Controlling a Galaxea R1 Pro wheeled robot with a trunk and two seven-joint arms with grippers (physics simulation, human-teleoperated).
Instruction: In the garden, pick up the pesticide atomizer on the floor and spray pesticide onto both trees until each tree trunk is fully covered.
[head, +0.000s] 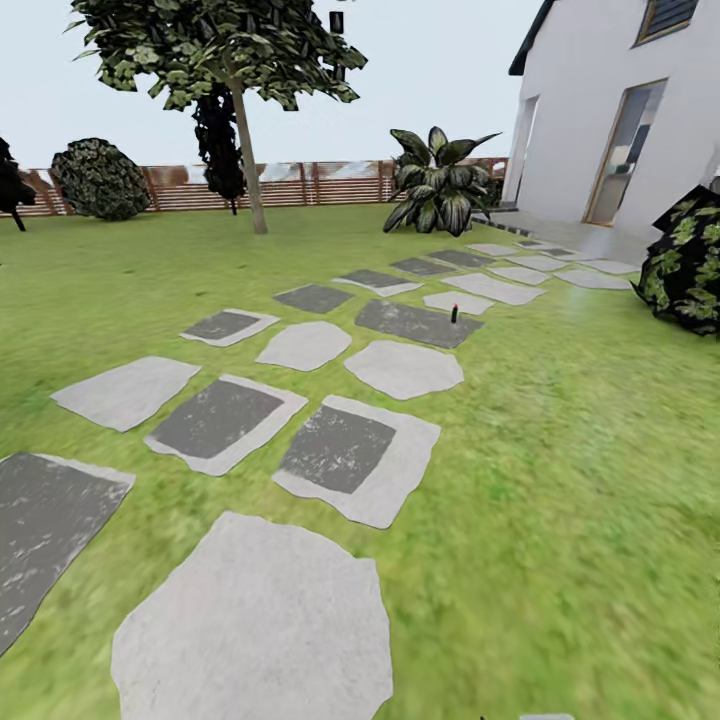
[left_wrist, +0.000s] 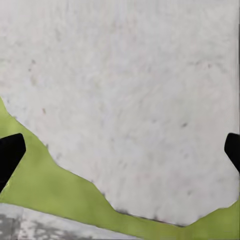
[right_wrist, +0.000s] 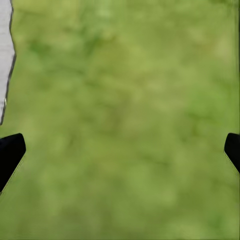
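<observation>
Nothing was done yet: the tiny dark red-topped pesticide atomizer (head: 454, 313) stood far ahead on a grey stepping slab (head: 416, 324). My left gripper (left_wrist: 120, 150) and right gripper (right_wrist: 120, 150) hung wide open, empty.

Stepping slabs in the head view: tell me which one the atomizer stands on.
The pesticide atomizer stands at the right edge of the dark grey slab midway up the path, beside a pale slab; the other slabs carry nothing.
</observation>
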